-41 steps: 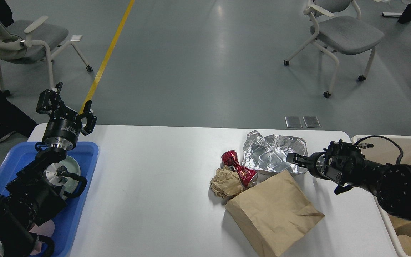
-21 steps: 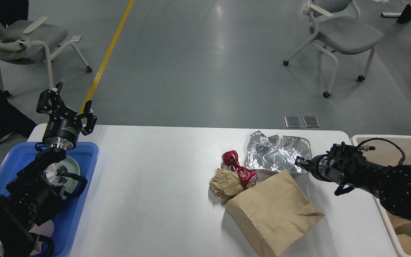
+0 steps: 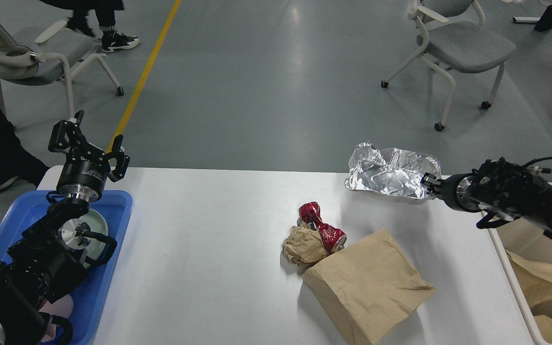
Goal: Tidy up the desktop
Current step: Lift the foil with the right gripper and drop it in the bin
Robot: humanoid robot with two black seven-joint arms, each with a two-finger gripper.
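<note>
The white desktop (image 3: 209, 230) spans the view. My right gripper (image 3: 430, 184) is shut on the right edge of a crumpled silver foil container (image 3: 388, 173) and holds it lifted above the desktop's far right part. On the desktop lie a crushed red can (image 3: 321, 225), a crumpled brown paper ball (image 3: 302, 245) touching the can, and a flat brown paper bag (image 3: 369, 286) in front of them. My left gripper (image 3: 87, 143) is open and empty, raised above the far end of the blue tray (image 3: 108, 249).
The blue tray at the left holds a pale green dish (image 3: 95, 229) under my left arm. A beige bin (image 3: 537, 282) with brown paper in it stands off the desktop's right edge. Chairs (image 3: 458, 45) stand on the floor beyond, and a person's legs show at the far left.
My right gripper has lifted the foil container off the desktop and carried it up and to the right. The left arm has not moved.
</note>
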